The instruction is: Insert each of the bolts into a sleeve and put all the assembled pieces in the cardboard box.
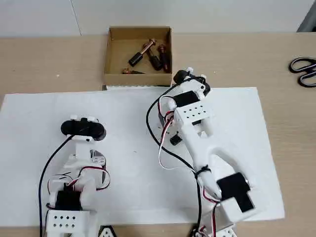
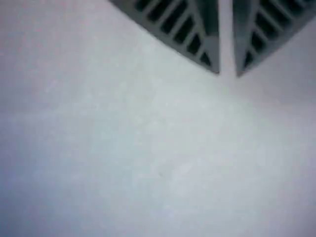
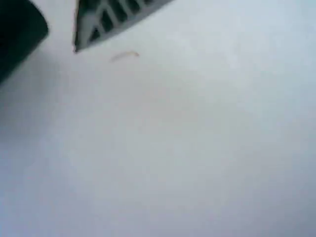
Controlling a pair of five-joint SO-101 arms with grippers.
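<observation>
Several sleeved bolts [image 1: 143, 53] (long axes mostly diagonal) in cardboard box [image 1: 114, 55]

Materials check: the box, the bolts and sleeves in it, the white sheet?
Box: matte brown cardboard, with raw tan edges.
Bolts: shiny and copper-coloured, likely metal.
Sleeves: dull black, either rubber or plastic; the look leaves it open.
Sheet: thin, matte white and lying flat on the table, probably paper.
</observation>
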